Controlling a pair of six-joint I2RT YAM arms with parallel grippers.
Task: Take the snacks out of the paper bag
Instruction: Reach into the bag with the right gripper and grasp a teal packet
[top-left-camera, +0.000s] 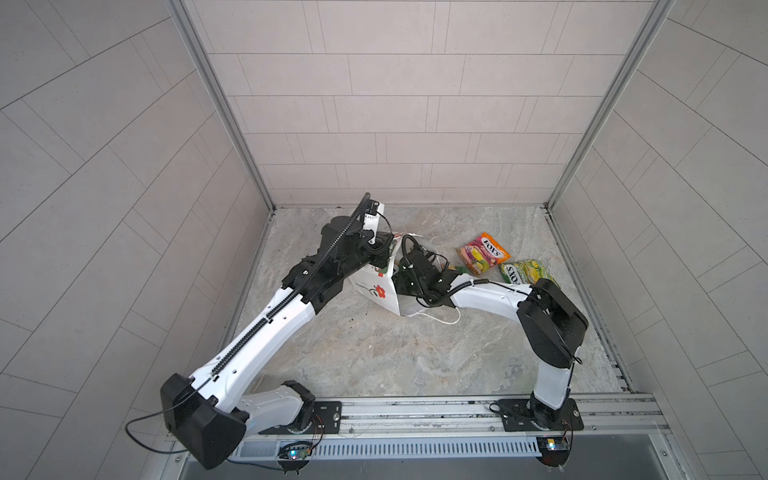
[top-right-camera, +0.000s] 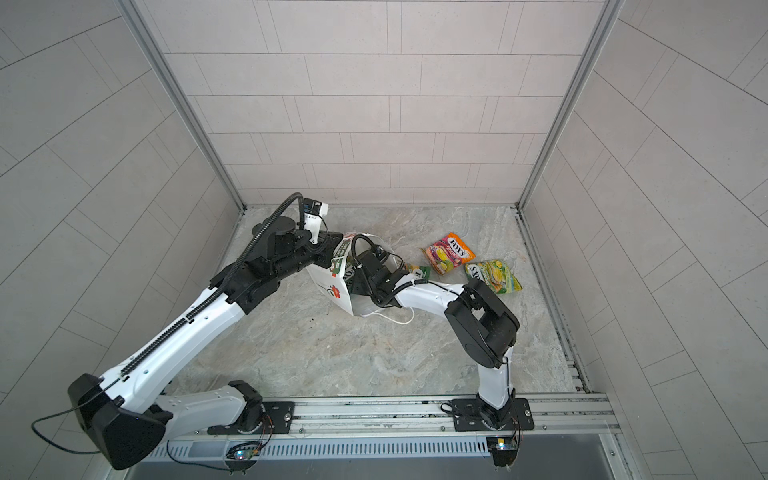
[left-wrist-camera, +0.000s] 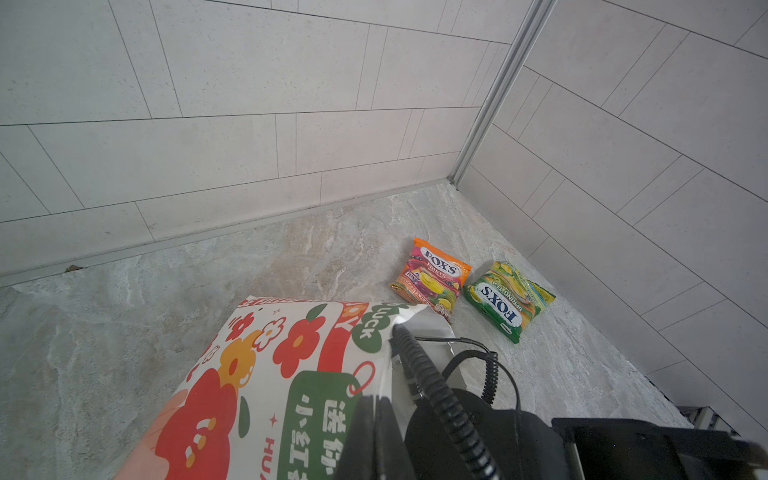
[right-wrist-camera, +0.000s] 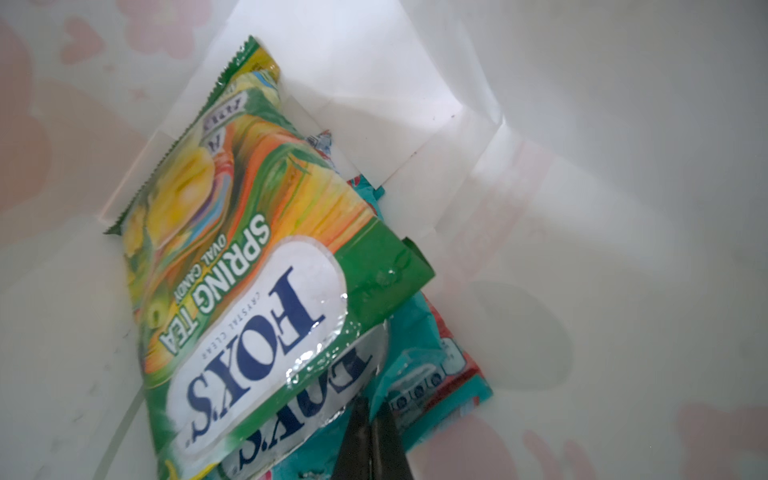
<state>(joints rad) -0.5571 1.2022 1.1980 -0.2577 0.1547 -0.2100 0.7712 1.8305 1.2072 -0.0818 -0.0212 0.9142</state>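
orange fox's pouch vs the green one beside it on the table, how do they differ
Colour: the orange pouch is orange-purple, the green pouch green-yellow. Print: the orange pouch says FRUITS, the green pouch SPRING TEA. Place: the orange pouch lies nearer the paper bag than the green pouch. Both are flat FOX'S pouches lying out on the table.

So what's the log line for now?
left end effector: shut on paper bag | right end effector: in bag, shut on teal pouch | out: orange pouch, green pouch

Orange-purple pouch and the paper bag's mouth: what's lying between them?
A half-hidden green-yellow pouch lies between the paper bag and the orange-purple pouch, partly covered by the right arm; it shows in both top views.
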